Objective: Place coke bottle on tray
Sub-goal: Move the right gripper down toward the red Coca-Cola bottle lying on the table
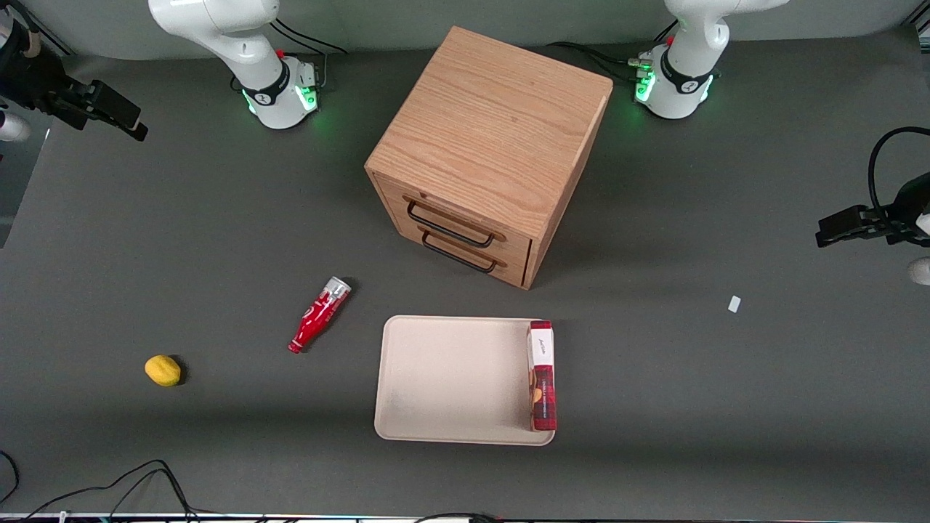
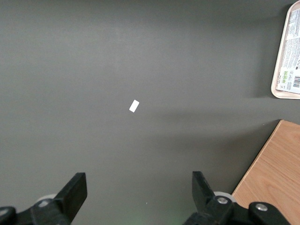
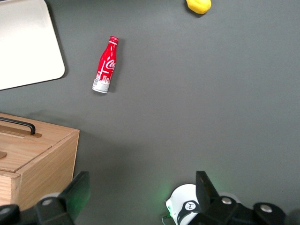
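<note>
Bottle point(image 1: 320, 314) lies flat on the bench point(image 1: 182, 240), at 9 o'clock from the tray point(image 1: 450, 378). Hand point(image 1: 134, 129) hangs released, well apart, at the working arm's end.

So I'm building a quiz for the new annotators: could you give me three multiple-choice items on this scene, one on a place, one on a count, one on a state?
1. Where is the coke bottle?
A. On the tray
B. On the table beside the tray
C. In a drawer

2. How many handles show on the cabinet front?
A. Two
B. One
C. Four

3. What state is the claw in?
A. Shut on the bottle
B. Shut on the lemon
C. Open, holding nothing

Answers:
1. B, it lies on its side on the table, apart from the tray.
2. A, two black handles, one above the other.
3. C, its fingers stand apart, high above the table.
</note>
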You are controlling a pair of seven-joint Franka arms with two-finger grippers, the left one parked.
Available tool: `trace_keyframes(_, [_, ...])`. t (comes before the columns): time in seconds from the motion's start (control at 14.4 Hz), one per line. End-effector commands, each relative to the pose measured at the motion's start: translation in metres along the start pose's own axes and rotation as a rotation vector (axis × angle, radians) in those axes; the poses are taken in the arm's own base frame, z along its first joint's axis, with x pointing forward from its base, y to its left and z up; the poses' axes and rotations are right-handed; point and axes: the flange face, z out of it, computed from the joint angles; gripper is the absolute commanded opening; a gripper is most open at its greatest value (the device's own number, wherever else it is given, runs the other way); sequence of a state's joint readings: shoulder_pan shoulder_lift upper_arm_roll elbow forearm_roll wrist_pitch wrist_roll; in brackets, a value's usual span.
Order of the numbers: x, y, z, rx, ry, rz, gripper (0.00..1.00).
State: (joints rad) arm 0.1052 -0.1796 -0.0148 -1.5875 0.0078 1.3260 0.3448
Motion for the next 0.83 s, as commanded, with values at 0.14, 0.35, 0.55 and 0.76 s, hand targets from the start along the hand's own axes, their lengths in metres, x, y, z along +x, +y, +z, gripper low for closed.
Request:
trace_keyframes(0.14, [-0.001, 0.003, -0.001, 0.024, -0.027, -0.008, 1.00])
trace_keyframes(0.35, [0.007, -0.024, 0.019, 0.004, -0.067, -0.037, 1.00])
trace_keyframes(0.55, [0.016, -0.075, 0.043, 0.023, -0.065, 0.009, 1.00])
trace_keyframes(0.76, [0.049, -0.115, 0.097, 0.042, -0.107, 0.143, 1.00])
